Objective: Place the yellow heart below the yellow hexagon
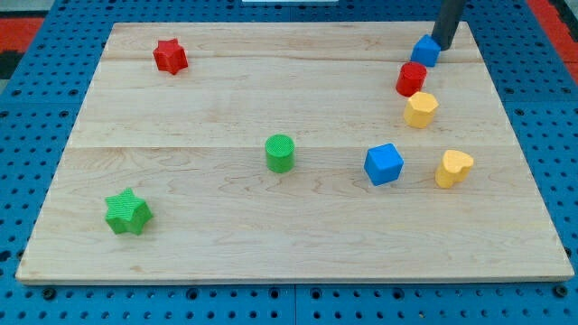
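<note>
The yellow heart point(453, 169) lies at the view's right, lower right of the yellow hexagon point(420, 109). The hexagon sits just below a red cylinder point(411, 78). My tip point(444, 45) is at the view's top right, touching or almost touching the right side of a small blue block point(425, 51). The tip is well above the hexagon and the heart.
A blue cube point(384, 164) lies left of the yellow heart. A green cylinder point(280, 153) sits near the board's middle. A red star point(169, 56) is at the top left, a green star point(127, 212) at the bottom left. The wooden board point(226, 244) lies on a blue pegboard.
</note>
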